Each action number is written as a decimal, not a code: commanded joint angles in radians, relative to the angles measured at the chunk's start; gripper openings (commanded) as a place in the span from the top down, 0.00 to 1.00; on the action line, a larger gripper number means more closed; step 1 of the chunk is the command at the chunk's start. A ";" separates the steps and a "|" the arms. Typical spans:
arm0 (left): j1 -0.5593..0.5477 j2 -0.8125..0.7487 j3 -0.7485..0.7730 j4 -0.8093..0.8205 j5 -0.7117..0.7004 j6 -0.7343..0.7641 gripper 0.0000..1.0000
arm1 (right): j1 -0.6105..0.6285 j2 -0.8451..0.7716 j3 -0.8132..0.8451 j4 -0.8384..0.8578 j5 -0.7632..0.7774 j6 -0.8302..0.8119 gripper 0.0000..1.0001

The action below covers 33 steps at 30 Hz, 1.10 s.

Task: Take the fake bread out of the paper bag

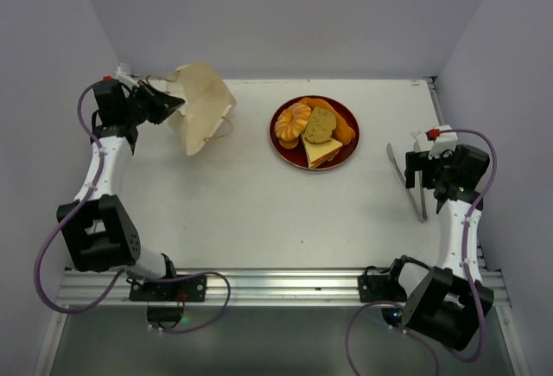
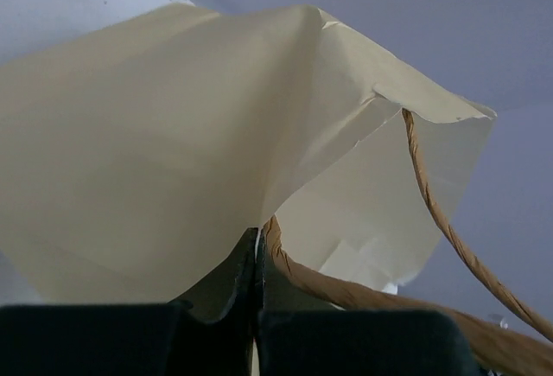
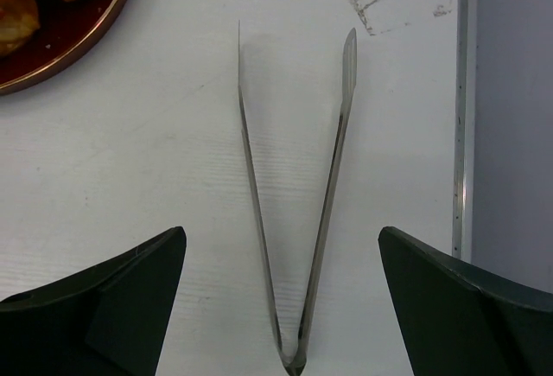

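The cream paper bag (image 1: 201, 106) is lifted at the far left, held by my left gripper (image 1: 170, 101), which is shut on its rim beside a brown cord handle (image 2: 346, 285); the bag (image 2: 173, 151) fills the left wrist view. The fake bread lies on the red plate (image 1: 281, 145): ridged bun (image 1: 293, 124), speckled slice (image 1: 319, 124), triangular sandwich slice (image 1: 320, 152), long orange roll (image 1: 343, 123). My right gripper (image 1: 421, 173) is open and empty above metal tongs (image 3: 294, 194) on the table.
The metal tongs (image 1: 406, 179) lie at the right side of the white table. The plate's edge (image 3: 78, 43) shows at the top left of the right wrist view. Grey walls enclose the table on three sides.
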 commanded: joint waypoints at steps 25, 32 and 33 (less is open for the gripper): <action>0.118 0.286 0.211 0.076 0.116 -0.117 0.29 | -0.003 -0.080 -0.027 0.022 -0.047 0.023 0.01; 0.141 0.220 0.241 0.009 0.070 0.016 0.14 | -0.003 -0.091 -0.026 0.022 -0.036 0.022 0.01; 0.142 0.214 0.246 -0.001 0.069 0.042 0.13 | -0.003 -0.092 -0.024 0.022 -0.031 0.022 0.01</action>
